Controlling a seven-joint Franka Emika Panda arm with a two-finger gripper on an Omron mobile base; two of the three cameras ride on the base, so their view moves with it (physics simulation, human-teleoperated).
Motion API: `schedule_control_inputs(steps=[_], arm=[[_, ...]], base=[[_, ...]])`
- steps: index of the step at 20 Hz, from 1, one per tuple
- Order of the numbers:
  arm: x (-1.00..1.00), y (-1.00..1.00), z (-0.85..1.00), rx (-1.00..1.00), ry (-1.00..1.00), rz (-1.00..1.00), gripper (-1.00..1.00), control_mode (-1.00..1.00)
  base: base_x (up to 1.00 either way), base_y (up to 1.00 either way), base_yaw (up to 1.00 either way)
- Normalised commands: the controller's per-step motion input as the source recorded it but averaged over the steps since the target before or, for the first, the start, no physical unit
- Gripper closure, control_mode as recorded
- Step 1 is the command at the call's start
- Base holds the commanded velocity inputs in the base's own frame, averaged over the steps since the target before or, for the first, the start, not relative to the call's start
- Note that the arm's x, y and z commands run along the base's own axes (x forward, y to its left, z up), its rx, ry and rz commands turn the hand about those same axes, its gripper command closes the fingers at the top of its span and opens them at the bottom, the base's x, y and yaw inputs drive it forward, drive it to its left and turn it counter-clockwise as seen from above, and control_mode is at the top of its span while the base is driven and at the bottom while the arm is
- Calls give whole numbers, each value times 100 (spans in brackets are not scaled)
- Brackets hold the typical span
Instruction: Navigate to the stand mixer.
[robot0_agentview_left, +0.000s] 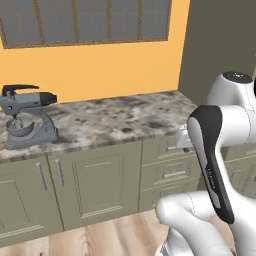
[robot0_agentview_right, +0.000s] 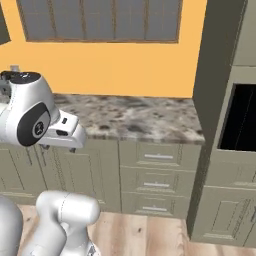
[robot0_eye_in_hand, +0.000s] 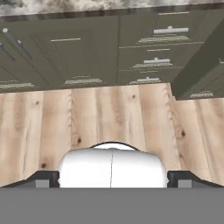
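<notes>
The base is rolling along the cabinets and the stand mixer (robot0_agentview_left: 26, 117) is sitting out on the marble counter (robot0_agentview_left: 115, 117), well off to the left of the hand and higher than it. The hand hangs low in front of the arm, looking down at the wooden floor (robot0_eye_in_hand: 109, 118) and the cabinet fronts (robot0_eye_in_hand: 65, 57); two dark finger tips (robot0_eye_in_hand: 41, 178) poke up at the bottom edge of the hand view, spread wide to either side, so I'd call the gripper open and holding nothing.

To do this well, I reckon the base wants to slide leftward along the counter and stop squarely facing the mixer, staying clear of the cabinet doors so the folded arm doesn't clip them. It's nowhere near lined up yet, I'd say; the mixer is right at the picture's edge.

Counting up: one stand mixer, with one grey bowl under its head. One stack of three drawers (robot0_agentview_right: 158, 182) straight ahead. One tall unit with a dark opening (robot0_agentview_right: 242, 117) to the right of the hand. One window (robot0_agentview_right: 100, 20) above.
</notes>
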Motion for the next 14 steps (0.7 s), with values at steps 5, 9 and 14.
schedule_control_inputs(steps=[5, 9, 14], arm=[[0, 0, 0, 0, 0, 0, -100, 100], [0, 0, 0, 0, 0, 0, -100, 100], [0, 0, 0, 0, 0, 0, -100, 100]], base=[[46, 100, 0], [75, 100, 0], [72, 97, -2]])
